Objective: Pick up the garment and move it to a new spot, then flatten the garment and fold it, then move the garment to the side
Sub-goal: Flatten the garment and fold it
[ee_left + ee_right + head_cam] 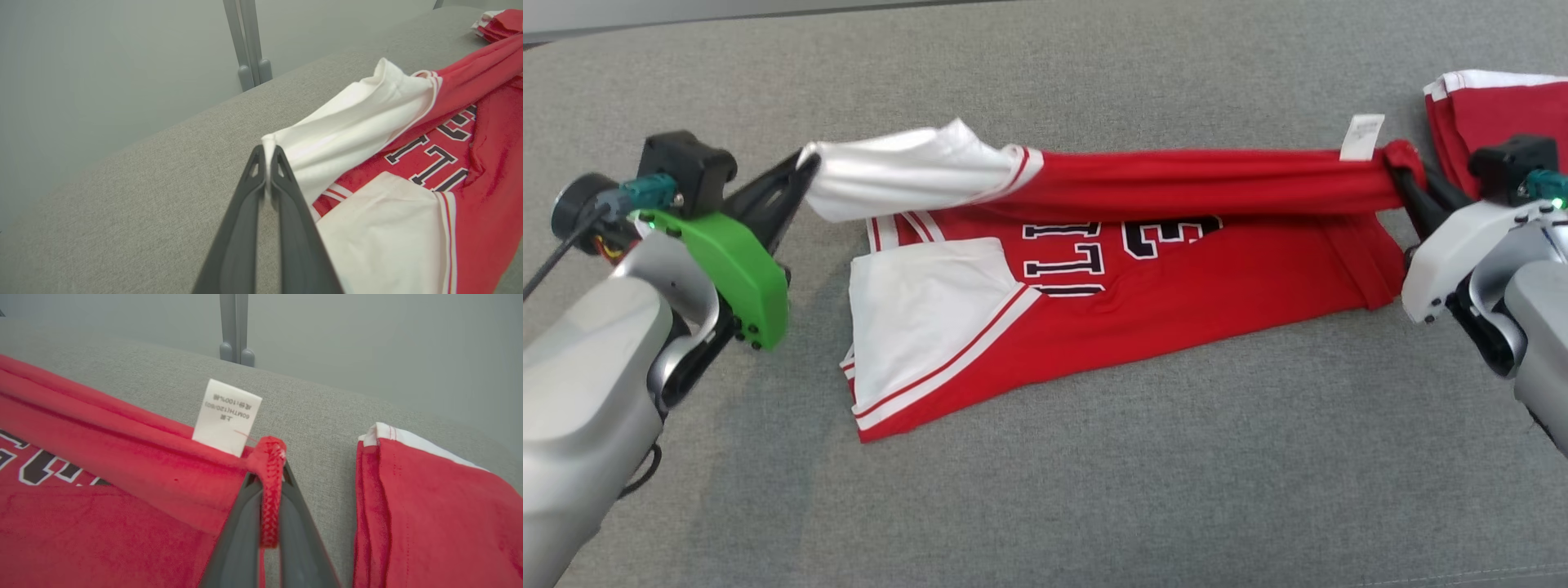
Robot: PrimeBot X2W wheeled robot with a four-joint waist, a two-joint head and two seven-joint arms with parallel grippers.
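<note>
The garment (1143, 294) is a red jersey with white sleeves and black-and-white lettering, lying across the grey cushion. Its far edge is lifted and stretched taut between my two grippers. My left gripper (805, 159) is shut on the white sleeve end, seen close in the left wrist view as white cloth (347, 126) pinched between the dark fingers (286, 192). My right gripper (1396, 167) is shut on the red hem corner (269, 465) beside a white care label (226, 416). The near half of the garment still rests on the cushion.
A second folded red and white garment (1494, 114) lies at the far right, close to my right gripper, also seen as a red stack (429, 514). The grey cushion (1045, 490) stretches wide in front. A grey post (249, 45) stands behind the cushion's far edge.
</note>
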